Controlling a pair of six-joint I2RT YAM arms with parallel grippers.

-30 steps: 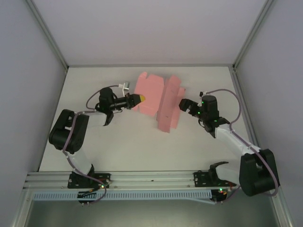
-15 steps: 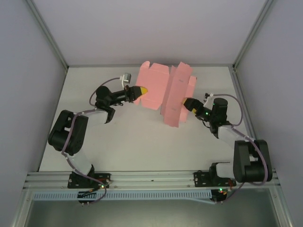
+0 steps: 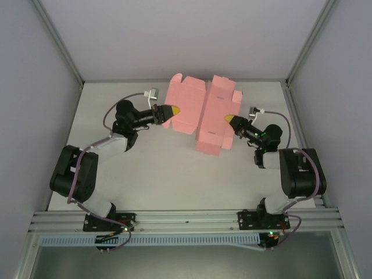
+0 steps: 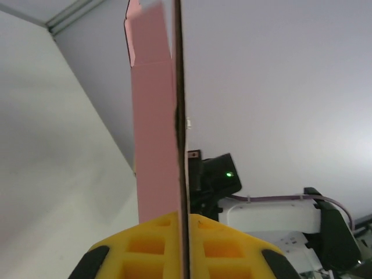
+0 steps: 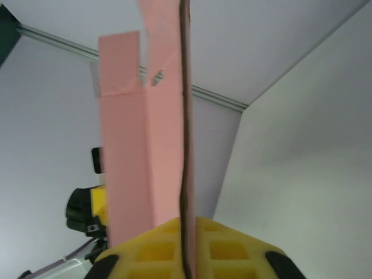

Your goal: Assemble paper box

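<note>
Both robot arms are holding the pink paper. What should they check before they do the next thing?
1. Left pincer shut on the paper box: ok.
2. Right pincer shut on the opposite edge: ok.
3. Paper box runs straight down the middle of each pincer in the wrist views: ok.
4. Paper box folded closed: not ok, it is spread open.
5. Paper box lifted off the table: ok.

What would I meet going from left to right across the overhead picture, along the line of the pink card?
left gripper → paper box → right gripper. Each gripper pinches one side of the pink card.
</note>
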